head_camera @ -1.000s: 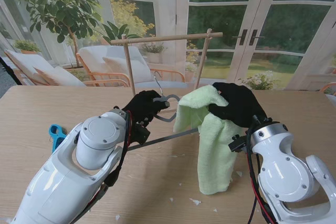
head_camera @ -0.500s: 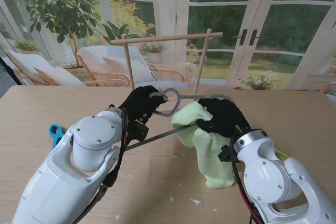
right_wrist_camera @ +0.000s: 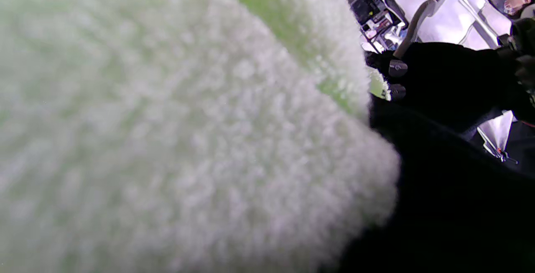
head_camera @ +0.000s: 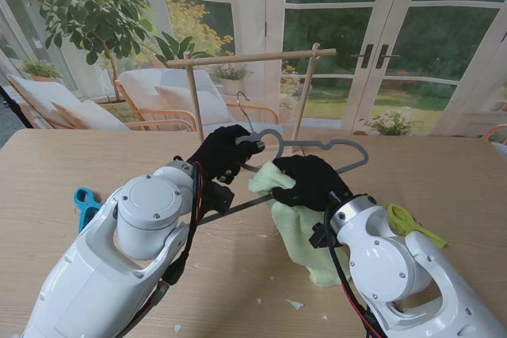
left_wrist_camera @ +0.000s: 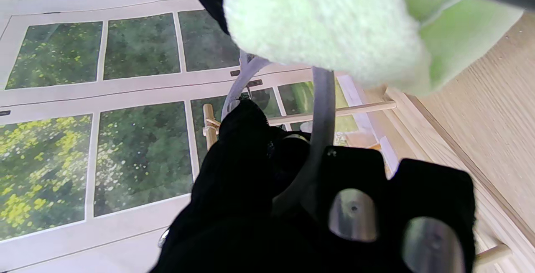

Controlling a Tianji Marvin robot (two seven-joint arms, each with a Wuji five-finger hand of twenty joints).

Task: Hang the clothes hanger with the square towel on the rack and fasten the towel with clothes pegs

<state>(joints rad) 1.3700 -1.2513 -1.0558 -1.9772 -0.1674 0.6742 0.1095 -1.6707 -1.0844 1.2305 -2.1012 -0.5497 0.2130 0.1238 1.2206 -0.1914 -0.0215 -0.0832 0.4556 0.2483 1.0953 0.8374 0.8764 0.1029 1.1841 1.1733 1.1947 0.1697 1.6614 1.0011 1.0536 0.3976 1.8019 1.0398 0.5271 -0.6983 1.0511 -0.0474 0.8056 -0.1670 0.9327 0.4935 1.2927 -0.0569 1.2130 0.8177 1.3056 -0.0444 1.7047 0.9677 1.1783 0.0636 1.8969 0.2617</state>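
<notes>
The rack [head_camera: 252,85] stands at the table's far edge, directly beyond my left hand [head_camera: 224,153] and right hand [head_camera: 311,180], its two uprights and crossbar blocking the way. The hanger [head_camera: 317,148] and towel [head_camera: 297,223] crowd the middle. A blue peg [head_camera: 84,202] lies far left, a green peg [head_camera: 412,222] right; near table [head_camera: 71,160] lies open.

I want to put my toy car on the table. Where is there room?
There is bare table on the left, farther from me than the blue peg. Bare wood also lies on the far right, beyond the green peg. The middle is crowded: the left hand holds the hanger, the right hand grips the towel, before the rack.
</notes>
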